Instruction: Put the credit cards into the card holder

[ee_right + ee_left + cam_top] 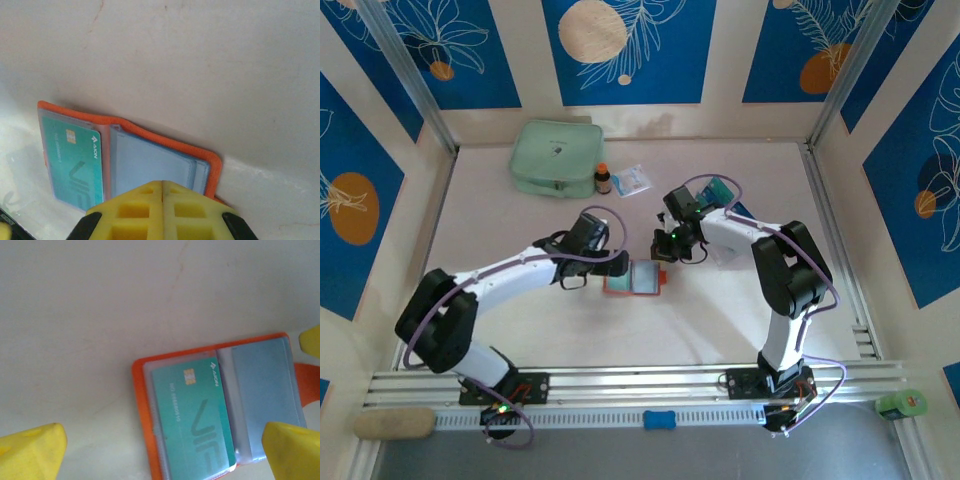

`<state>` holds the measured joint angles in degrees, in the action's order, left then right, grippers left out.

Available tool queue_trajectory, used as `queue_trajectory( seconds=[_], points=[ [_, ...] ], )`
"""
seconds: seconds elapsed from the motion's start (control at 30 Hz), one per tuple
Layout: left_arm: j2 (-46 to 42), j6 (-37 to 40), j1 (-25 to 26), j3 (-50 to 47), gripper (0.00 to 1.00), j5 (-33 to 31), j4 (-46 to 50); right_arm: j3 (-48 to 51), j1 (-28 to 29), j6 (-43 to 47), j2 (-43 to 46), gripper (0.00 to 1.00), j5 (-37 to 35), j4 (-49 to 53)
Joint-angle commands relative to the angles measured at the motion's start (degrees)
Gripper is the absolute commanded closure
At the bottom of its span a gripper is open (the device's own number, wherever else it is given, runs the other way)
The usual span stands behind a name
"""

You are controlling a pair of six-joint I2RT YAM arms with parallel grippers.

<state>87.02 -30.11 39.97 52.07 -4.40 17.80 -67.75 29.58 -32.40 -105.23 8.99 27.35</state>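
From above, we see the card holder point(633, 278) lying open on the table point(520, 230), just between the left gripper point(612, 266) and the right gripper point(665, 252).

In the left wrist view, the left gripper point(160, 455) has its fingers point(30, 452) spread wide, one over bare table and the other over the holder's right pocket. A teal card point(192, 420) sits in the left pocket.

In the right wrist view, the right gripper point(162, 207) has its fingers pressed together, pinching the open holder's near edge.
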Motion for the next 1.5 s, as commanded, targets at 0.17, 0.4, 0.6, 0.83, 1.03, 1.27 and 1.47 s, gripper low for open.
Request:
queue_trajectory(
  seconds=[0.17, 0.4, 0.6, 0.83, 1.03, 1.27, 1.47],
  points=[
    [4.0, -0.9, 2.6, 2.2, 0.0, 0.5, -0.9, -2.0, 0.1, 1.6, -2.7, 1.0, 2.5, 1.6],
    [5.8, -0.5, 3.1, 2.3, 0.0, 0.4, -1.2, -2.7, 0.3, 2.0, -4.8, 1.0, 2.8, 1.8],
    [6.9, 0.0, 3.2, 2.4, 0.0, 0.3, -1.4, -4.9, 1.0, 3.0, -8.2, 1.0, 4.3, 3.3],
    [7.3, 0.3, 3.3, 2.0, 0.0, 0.2, -2.2, -5.7, 1.9, 2.8, -8.9, 1.0, 4.5, 3.5],
    [8.1, 0.7, 3.3, 2.0, 0.0, 0.5, -2.9, -5.5, 2.3, 2.2, -9.1, 1.0, 5.0, 2.8],
    [9.3, 0.9, 3.3, 1.8, 0.0, 0.4, -3.4, -5.2, 2.3, 2.0, -9.1, 1.0, 5.0, 2.5],
    [9.9, 1.0, 3.3, 0.9, 0.0, 0.2, -4.2, -5.0, 2.3, 2.1, -9.1, 1.0, 5.1, 2.3]
  ],
)
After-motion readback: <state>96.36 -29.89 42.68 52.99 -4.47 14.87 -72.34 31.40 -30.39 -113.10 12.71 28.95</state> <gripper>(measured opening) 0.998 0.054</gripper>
